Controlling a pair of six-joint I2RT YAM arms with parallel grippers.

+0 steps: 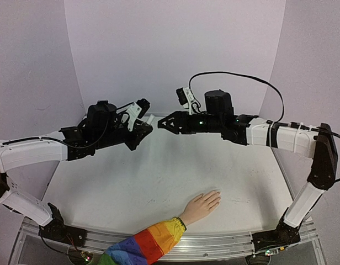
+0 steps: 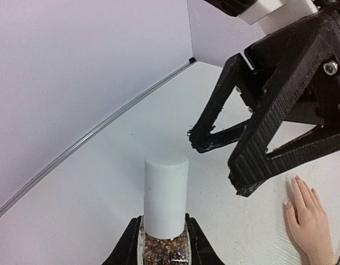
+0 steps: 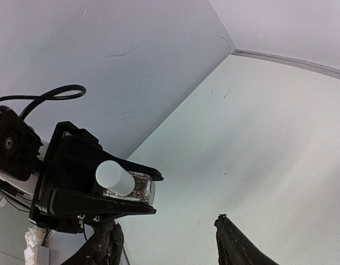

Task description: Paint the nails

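left gripper pinches glitter polish bottle, white cap aimed at right gripper | right gripper spread, just off cap's end | nails on hand by tabletop's near edge, well apart

The left arm and right arm wear white shells between black joints and motor housings. The right gripper is black ribbed plastic, its fingers hollow triangular frames with flaked tips. Silver screws sit just behind the right gripper; farther behind it a black cable arcs over a small green light.
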